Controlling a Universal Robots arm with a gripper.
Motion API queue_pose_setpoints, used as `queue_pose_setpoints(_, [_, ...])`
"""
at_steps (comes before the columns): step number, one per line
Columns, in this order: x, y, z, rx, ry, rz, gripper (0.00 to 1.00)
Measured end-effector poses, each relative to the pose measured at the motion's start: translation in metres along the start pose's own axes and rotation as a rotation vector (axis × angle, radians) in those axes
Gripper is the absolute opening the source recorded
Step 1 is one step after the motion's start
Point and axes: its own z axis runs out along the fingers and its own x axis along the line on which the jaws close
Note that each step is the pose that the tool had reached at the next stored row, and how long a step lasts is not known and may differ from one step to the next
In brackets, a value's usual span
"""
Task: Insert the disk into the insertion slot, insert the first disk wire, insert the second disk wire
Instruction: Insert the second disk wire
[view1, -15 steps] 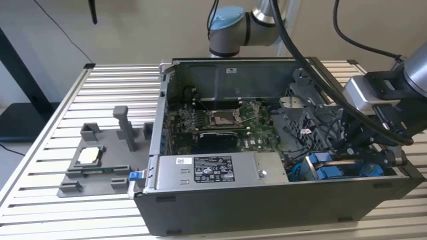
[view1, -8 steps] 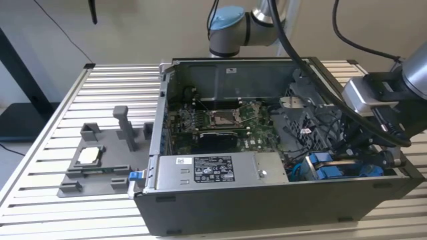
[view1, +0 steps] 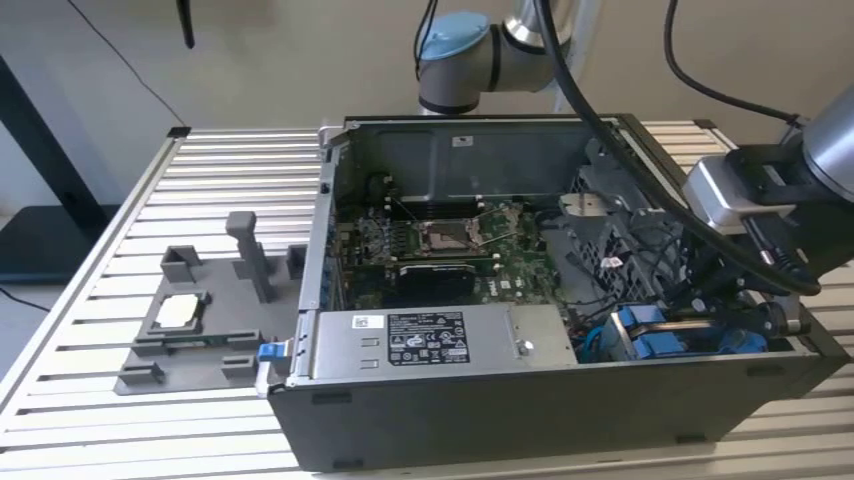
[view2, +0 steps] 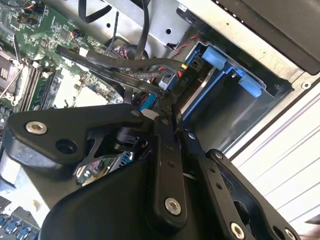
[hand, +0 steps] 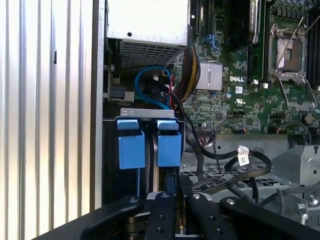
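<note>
The disk (hand: 169, 145) sits on edge in the insertion slot (hand: 111, 165), a dark metal cage in the case corner; its two blue carrier tabs stick out of the opening. In the exterior view the blue carrier (view1: 654, 340) shows at the case's near corner on that view's right. A plug with red, yellow and black leads (view2: 183, 75) sits against the disk's end. A flat black disk wire (view2: 125, 75) runs from the board to my gripper (view2: 167, 107). The fingers (hand: 161, 212) are shut together on that wire's end, just off the disk.
The long silver box with a label (view1: 427, 335) lies along the case's near wall. The green board (view1: 454, 240) covers part of the case floor. Loose black cables (hand: 235, 162) cross beside the cage. A grey fixture with a small chip (view1: 180, 312) stands on the slatted table (view1: 120, 250).
</note>
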Motion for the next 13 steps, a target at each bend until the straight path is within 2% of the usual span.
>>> queue_pose_setpoints(2, [0.0000, 0.0000, 0.0001, 0.0000, -0.0002, 0.000, 0.17])
queue_pose_setpoints(3, [0.0000, 0.0000, -0.0003, 0.0000, -0.0001, 0.000, 0.23])
queue_pose_setpoints(4, [-0.0004, 0.0001, -0.0018, -0.0002, 0.0001, 0.000, 0.23])
queue_pose_setpoints(10, [-0.0044, 0.0008, -0.0185, -0.0002, 0.0001, 0.000, 0.23])
queue_pose_setpoints(13, [-0.0058, 0.0010, -0.0245, 0.0002, 0.0002, 0.002, 0.23])
